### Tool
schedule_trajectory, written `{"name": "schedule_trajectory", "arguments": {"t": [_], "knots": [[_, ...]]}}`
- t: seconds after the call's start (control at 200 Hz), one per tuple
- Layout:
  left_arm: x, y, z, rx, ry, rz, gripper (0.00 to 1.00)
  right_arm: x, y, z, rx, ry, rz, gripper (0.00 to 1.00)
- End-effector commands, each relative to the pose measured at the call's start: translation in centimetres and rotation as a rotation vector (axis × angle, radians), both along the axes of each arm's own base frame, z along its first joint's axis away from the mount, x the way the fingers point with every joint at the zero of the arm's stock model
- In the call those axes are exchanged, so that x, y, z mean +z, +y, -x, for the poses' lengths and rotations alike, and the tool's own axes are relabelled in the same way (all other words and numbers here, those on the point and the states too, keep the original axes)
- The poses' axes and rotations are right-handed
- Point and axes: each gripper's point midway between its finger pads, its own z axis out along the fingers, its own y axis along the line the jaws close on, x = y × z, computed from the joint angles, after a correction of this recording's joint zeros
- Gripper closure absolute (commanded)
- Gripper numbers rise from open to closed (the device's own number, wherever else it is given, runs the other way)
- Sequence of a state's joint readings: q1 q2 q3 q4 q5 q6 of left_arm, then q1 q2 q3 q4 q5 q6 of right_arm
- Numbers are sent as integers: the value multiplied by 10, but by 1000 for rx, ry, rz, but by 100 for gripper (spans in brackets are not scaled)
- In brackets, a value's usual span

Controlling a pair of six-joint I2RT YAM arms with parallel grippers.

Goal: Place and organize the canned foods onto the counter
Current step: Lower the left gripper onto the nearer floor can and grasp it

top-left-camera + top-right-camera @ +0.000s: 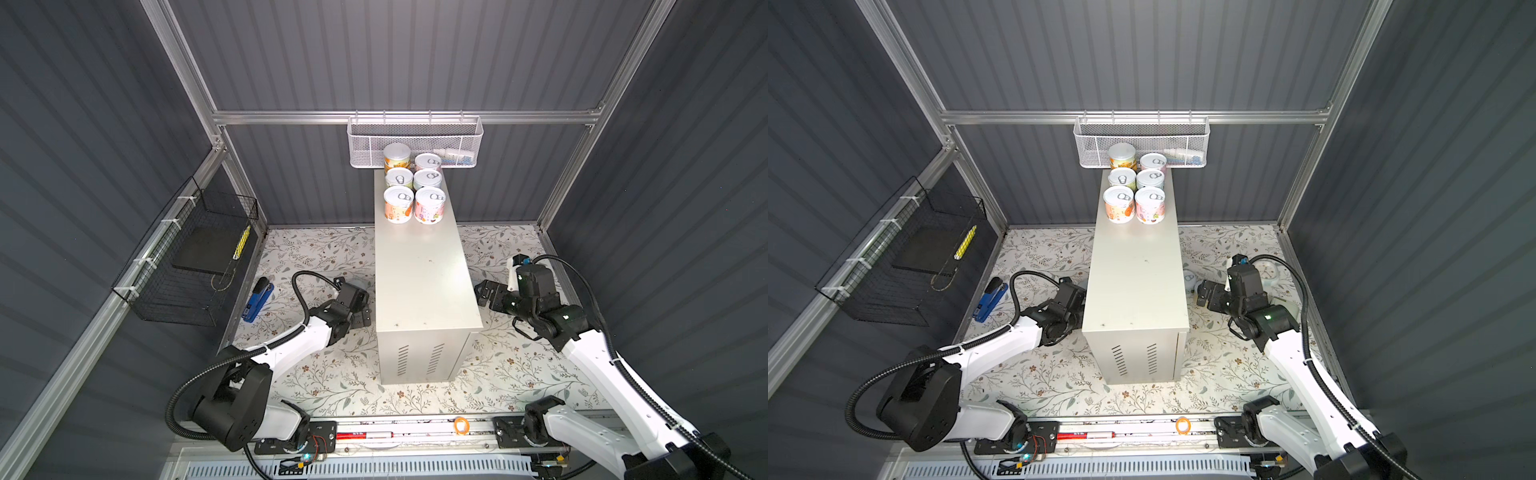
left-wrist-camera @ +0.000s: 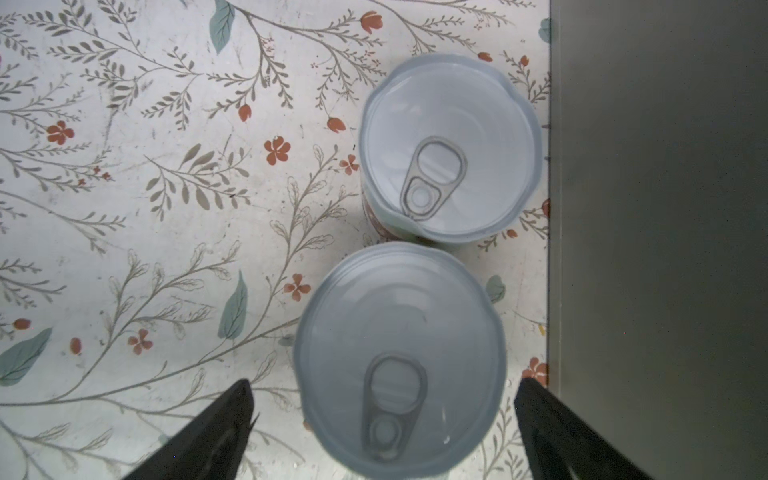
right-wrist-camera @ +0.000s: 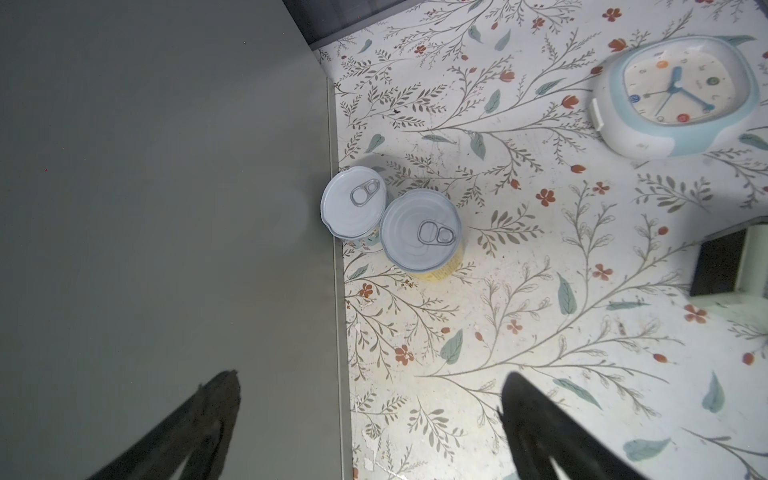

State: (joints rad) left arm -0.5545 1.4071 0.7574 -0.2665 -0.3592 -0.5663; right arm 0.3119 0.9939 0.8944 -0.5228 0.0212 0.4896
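Left tool (image 2: 385, 385) released, straddling a silver-lidded cylindrical tin (image 2: 399, 357); right tool (image 3: 372, 377) released, two such tins (image 3: 419, 232) ahead beside tall beige metal desk (image 3: 166, 208).

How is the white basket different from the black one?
The white basket is fine mesh; the black basket is open wire grid. The white basket hangs on the back rail, the black basket on the left wall's rail. The black basket holds a dark flat panel; the white basket's contents are too blurred to name. Both hang above the floral surface.
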Motion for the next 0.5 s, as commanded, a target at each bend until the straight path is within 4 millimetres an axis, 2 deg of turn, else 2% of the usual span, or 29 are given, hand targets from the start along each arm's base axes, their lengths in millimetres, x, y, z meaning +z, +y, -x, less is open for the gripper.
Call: {"name": "schedule_trajectory", "arguments": {"t": [0.0, 0.26, 0.495], "knots": [[-6, -2, -7, 17, -23, 30, 2, 9, 3, -5, 7, -22, -17, 1], [-32, -2, -11, 52, 1, 28, 10, 8, 3, -5, 8, -18, -10, 1], [-39, 4, -10, 87, -22, 30, 15, 4, 2, -4, 12, -15, -6, 1]]}}
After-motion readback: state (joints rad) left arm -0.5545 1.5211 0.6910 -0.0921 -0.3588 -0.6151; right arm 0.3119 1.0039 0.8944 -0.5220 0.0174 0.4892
